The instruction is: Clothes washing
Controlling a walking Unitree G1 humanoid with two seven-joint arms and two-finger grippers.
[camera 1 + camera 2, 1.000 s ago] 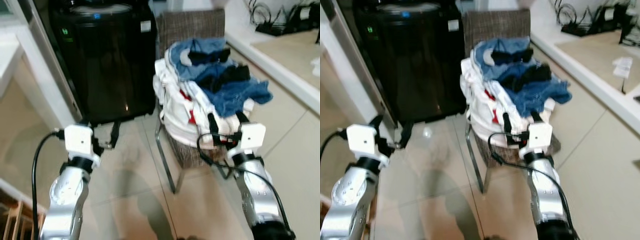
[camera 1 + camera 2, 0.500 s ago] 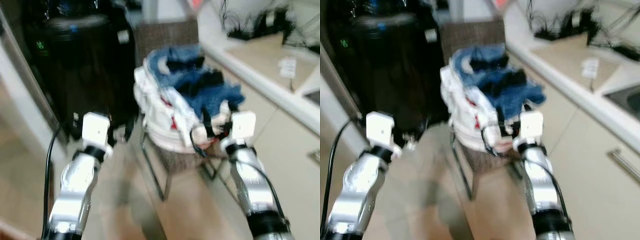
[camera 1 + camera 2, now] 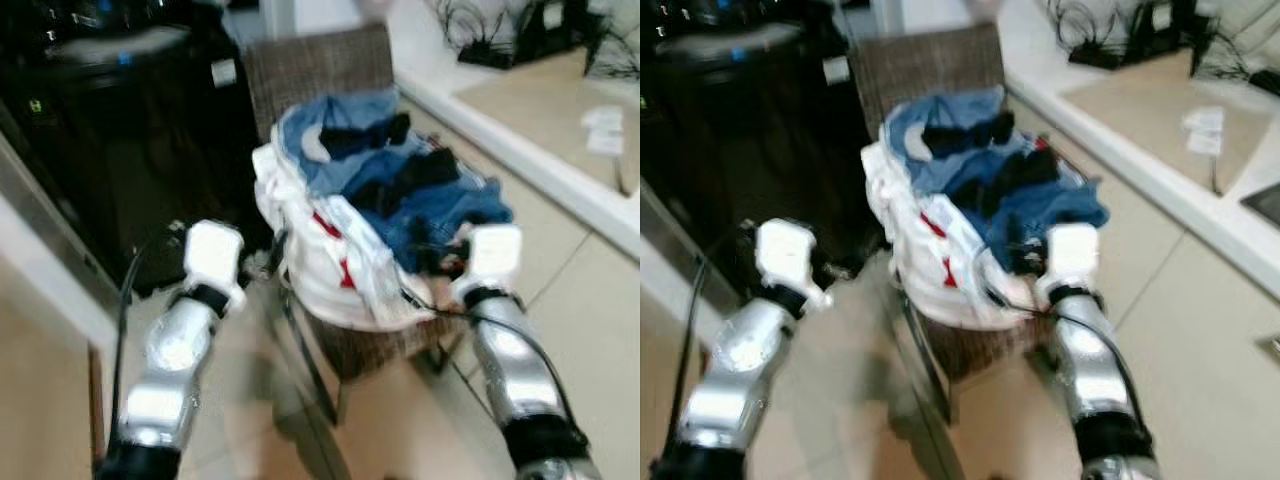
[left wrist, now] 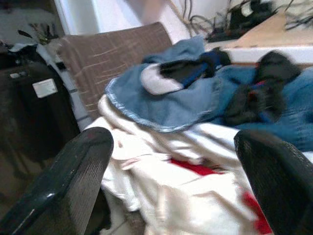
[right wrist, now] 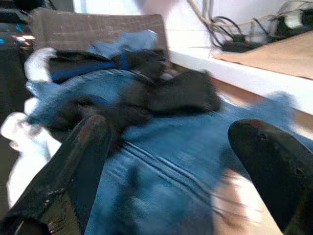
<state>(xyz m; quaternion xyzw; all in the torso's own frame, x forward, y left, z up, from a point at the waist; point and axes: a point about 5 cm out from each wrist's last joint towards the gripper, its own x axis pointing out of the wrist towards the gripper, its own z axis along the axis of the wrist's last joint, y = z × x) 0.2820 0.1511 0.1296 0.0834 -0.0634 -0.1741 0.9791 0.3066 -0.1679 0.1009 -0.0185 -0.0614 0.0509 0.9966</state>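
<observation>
Here the right hand (image 5: 166,166) is hovering with its fingers spread wide, just at the near edge of the clothes pile (image 3: 385,215), above the blue denim (image 5: 166,152). The left hand (image 4: 171,176), also open, is facing the white garment (image 4: 186,196) on the pile's left side. The pile is lying on a wicker chair (image 3: 315,70), beside the black washing machine (image 3: 130,140), so the right hand seems nearer.

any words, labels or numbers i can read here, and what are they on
Nothing here can be read.
White sticker on the black washing machine: print too blurred.
Green display on the same machine: glowing marks, too small to make out.
White paper on the counter: too blurred to tell whether it bears text.
Red marks on the white garment: a print, no letters legible.
</observation>
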